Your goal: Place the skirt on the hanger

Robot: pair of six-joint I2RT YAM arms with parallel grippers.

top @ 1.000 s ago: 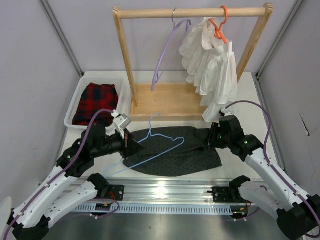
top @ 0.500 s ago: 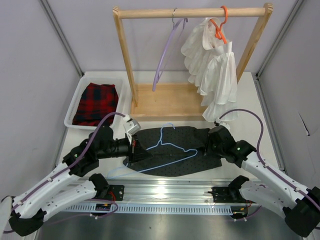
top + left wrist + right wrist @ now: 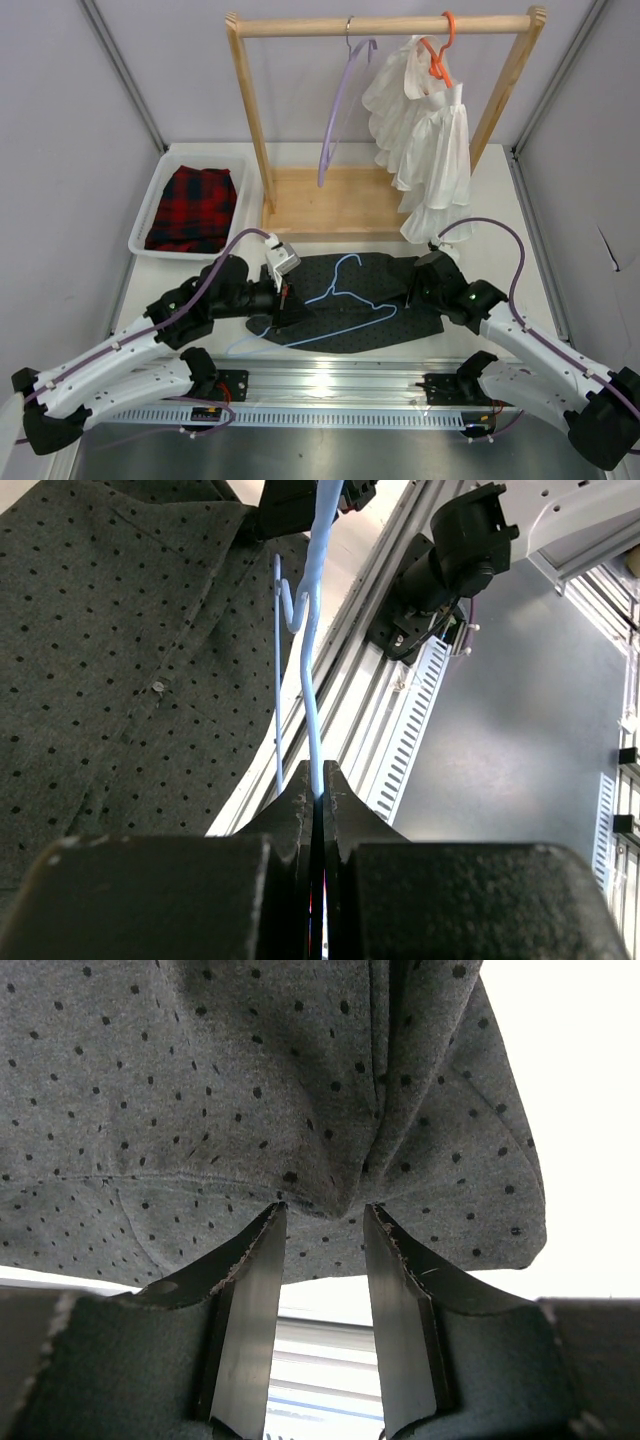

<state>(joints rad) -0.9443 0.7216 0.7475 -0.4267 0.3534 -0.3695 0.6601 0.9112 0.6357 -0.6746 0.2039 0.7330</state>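
The dark dotted skirt (image 3: 350, 337) lies flat on the table in front of the arms. The pale blue wire hanger (image 3: 362, 302) is held in the air above it, hook pointing away from me. My left gripper (image 3: 293, 305) is shut on the hanger's wire (image 3: 310, 670) near its left end, over the skirt's left part (image 3: 120, 630). My right gripper (image 3: 412, 290) is at the skirt's right side. In the right wrist view its jaws (image 3: 322, 1210) stand apart with nothing between the pads. Their tips hover just above a pucker of skirt fabric (image 3: 250, 1070).
A wooden rack (image 3: 385, 25) stands at the back with a lilac hanger (image 3: 335, 120) and an orange hanger (image 3: 440, 50) carrying a white ruffled garment (image 3: 425, 130). A white bin (image 3: 150, 215) at the left holds a plaid garment (image 3: 195, 205). A metal rail (image 3: 330, 380) runs along the near edge.
My left arm has carried the hanger to the right, further over the skirt. The right gripper has shifted slightly and its jaws have widened. The lilac hanger has swung on the rack.
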